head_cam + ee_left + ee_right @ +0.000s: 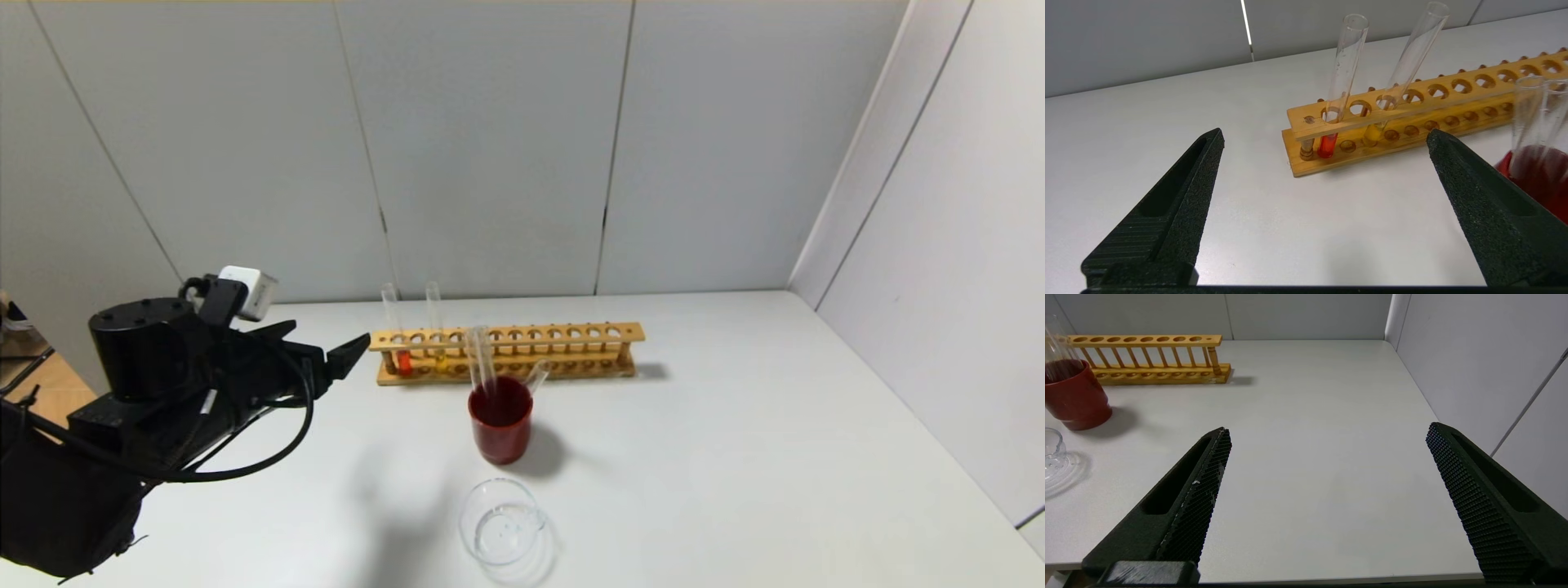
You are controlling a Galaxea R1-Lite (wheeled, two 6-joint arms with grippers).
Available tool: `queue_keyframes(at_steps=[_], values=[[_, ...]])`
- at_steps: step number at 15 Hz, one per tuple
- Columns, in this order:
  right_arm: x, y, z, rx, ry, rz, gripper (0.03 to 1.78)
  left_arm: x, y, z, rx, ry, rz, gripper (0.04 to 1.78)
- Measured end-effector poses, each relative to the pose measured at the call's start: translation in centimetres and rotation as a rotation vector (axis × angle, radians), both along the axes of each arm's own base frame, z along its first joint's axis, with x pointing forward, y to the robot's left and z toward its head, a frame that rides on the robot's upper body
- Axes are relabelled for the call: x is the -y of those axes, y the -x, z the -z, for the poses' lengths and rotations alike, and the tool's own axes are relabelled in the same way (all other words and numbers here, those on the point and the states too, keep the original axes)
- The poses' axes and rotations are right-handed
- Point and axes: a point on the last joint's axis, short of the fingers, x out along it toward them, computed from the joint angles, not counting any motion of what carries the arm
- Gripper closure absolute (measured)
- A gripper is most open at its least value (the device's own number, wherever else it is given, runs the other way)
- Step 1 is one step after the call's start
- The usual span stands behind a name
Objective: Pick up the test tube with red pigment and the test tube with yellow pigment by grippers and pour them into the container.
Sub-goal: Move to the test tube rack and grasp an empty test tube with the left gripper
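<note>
The white desk (735, 457) lies bare toward its right edge. No writing is legible. The left tool (1327, 136), fingers apart, hovers left of the wooden rack (571, 335) holding the red-pigment tube (403, 361) and yellow-pigment tube (441, 359). The right tool (1327, 437) gapes over the near-right desk. Container (500, 532) sits by the front edge.

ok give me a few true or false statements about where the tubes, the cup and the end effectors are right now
1. The test tube with red pigment stands in the wooden rack. True.
2. The left end effector is shut on a tube. False: it is open, short of the rack, holding nothing.
3. The test tube with yellow pigment lies in the container. False: it is in the rack, beside the red one.
4. The red cup holds clear tubes. True.
5. The right end effector is open over bare table. True.
</note>
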Motion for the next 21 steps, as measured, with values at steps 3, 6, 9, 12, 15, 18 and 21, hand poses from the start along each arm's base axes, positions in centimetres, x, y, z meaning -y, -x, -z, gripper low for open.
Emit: queue_keyframes(at_steps=[3,6,9,12,15,18,21], values=[[0.0,0.0,0.0,0.000,0.000,0.000,0.07,1.5,-0.6,1.1,-0.009,-0.010,0.002,0.07],[0.0,0.0,0.0,0.000,0.000,-0.001,0.07,1.9,-1.4,1.8,-0.022,-0.016,-0.007,0.07],[0.0,0.0,0.0,0.000,0.000,0.000,0.07,2.1,-3.1,2.4,-0.019,-0.026,-0.076,0.07],[0.0,0.0,0.0,0.000,0.000,0.000,0.07,2.7,-4.7,3.0,-0.014,-0.023,-0.097,0.07],[0.0,0.0,0.0,0.000,0.000,-0.001,0.07,3.2,-5.9,3.6,-0.016,-0.011,-0.111,0.07],[0.0,0.0,0.0,0.000,0.000,-0.001,0.07,4.1,-6.6,3.6,-0.010,0.014,-0.098,0.07],[0.0,0.0,0.0,0.000,0.000,0.000,0.07,4.9,-7.4,3.6,0.001,0.022,-0.084,0.07]])
